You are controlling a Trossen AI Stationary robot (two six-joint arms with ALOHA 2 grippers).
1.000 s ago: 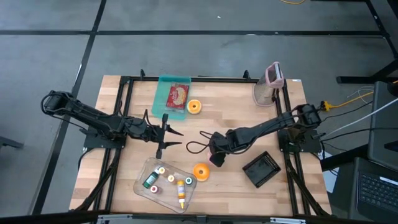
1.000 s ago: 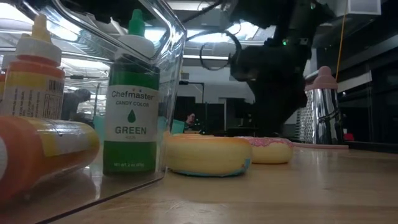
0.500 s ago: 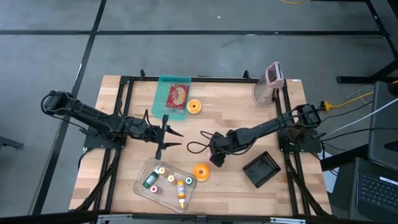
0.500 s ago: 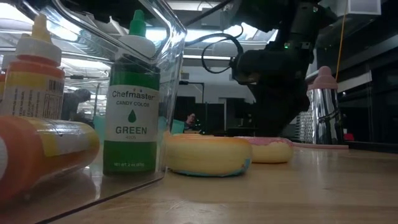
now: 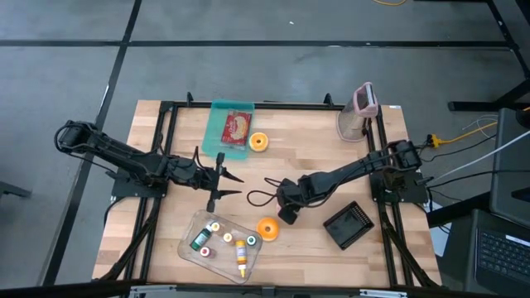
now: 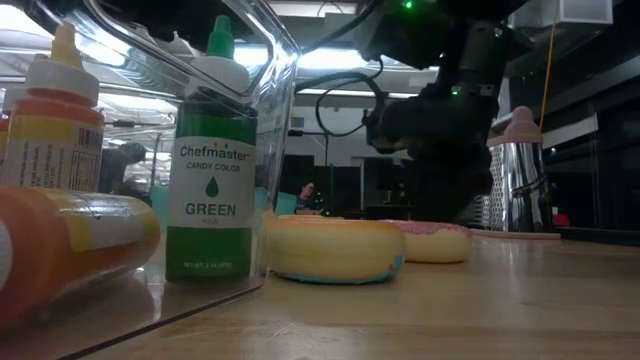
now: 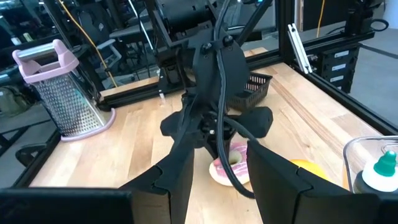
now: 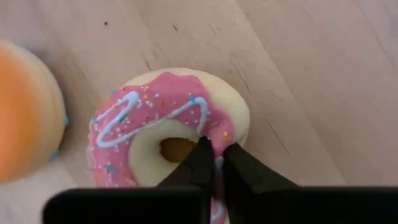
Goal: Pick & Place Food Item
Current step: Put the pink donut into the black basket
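We note the left pincer (image 5: pixel 229 184) hovering over the surface (image 5: pixel 306 141) with fingers apart, holding nothing. Right of it, the right pincer (image 8: pixel 214 163) is clamped on the rim of the pink donut (image 8: pixel 166 134), an orange donut (image 8: pixel 25 112) lying just beside.
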